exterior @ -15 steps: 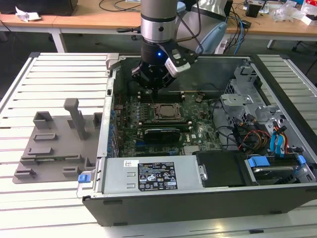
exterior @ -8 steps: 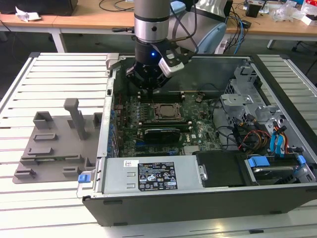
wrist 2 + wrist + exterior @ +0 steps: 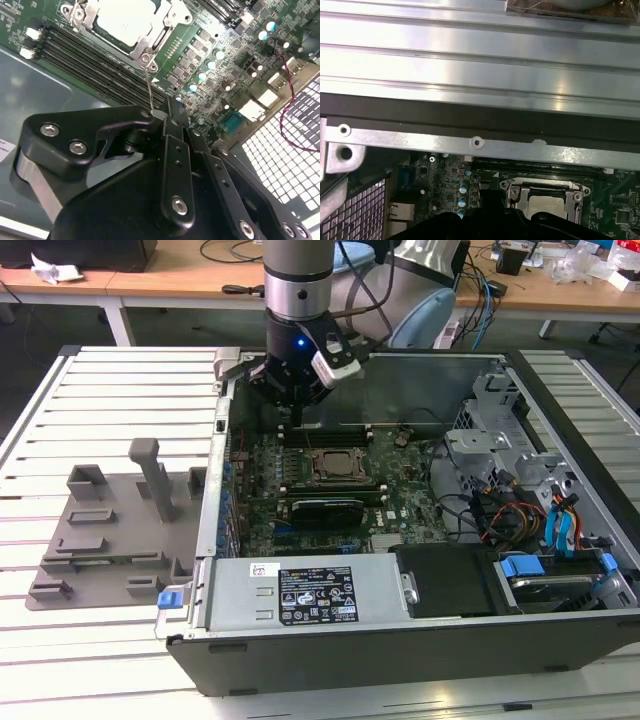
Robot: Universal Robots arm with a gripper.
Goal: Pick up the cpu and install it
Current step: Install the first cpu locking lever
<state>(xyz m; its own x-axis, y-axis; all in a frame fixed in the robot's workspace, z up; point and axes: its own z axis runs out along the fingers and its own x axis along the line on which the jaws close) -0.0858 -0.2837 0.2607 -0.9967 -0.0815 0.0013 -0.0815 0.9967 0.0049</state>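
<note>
The small square cpu with a pale silver-grey metal top (image 3: 125, 22) is seen seated inside the black metal-edged socket frame (image 3: 165, 30) on the green motherboard (image 3: 400, 495). The black gripper (image 3: 167, 117) is held above the board beside the socket, its fingers (image 3: 175, 145) drawn together at the socket's thin metal lever.

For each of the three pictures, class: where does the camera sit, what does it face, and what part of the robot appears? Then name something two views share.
Exterior view: off the arm, above, facing the open computer case; arm and gripper show.
Second wrist view: on the arm, facing the motherboard past the gripper.
First wrist view: on the arm, facing the case wall; a dark gripper edge shows.
Shared: the cpu in its socket, in both wrist views.
</note>
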